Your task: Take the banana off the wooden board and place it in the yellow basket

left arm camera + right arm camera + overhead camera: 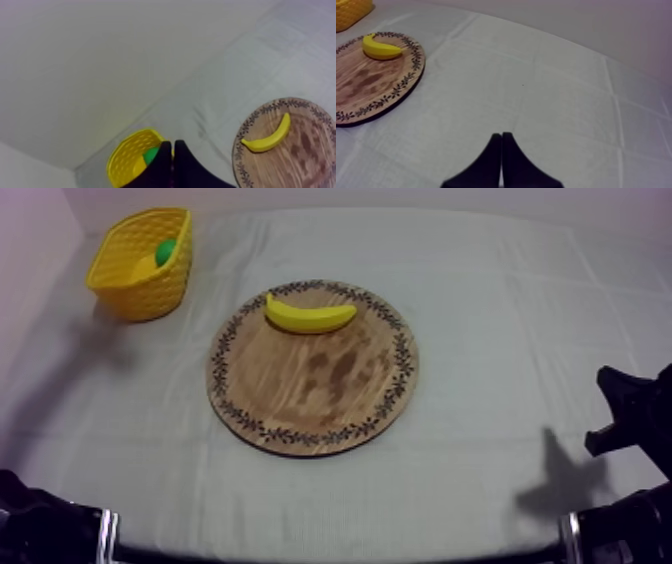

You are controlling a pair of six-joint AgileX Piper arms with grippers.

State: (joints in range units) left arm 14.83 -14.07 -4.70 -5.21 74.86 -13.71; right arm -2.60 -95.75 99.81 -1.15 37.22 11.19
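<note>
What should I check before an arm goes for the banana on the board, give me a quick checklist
1. Banana lies free on the wooden board, near its far rim: ok.
2. Yellow basket upright, with room beside the green thing inside: ok.
3. Left gripper open for a grasp: not ok, fingers shut together.
4. Right gripper open: not ok, also shut.
5. A gripper over the banana: not ok, both well away.
</note>
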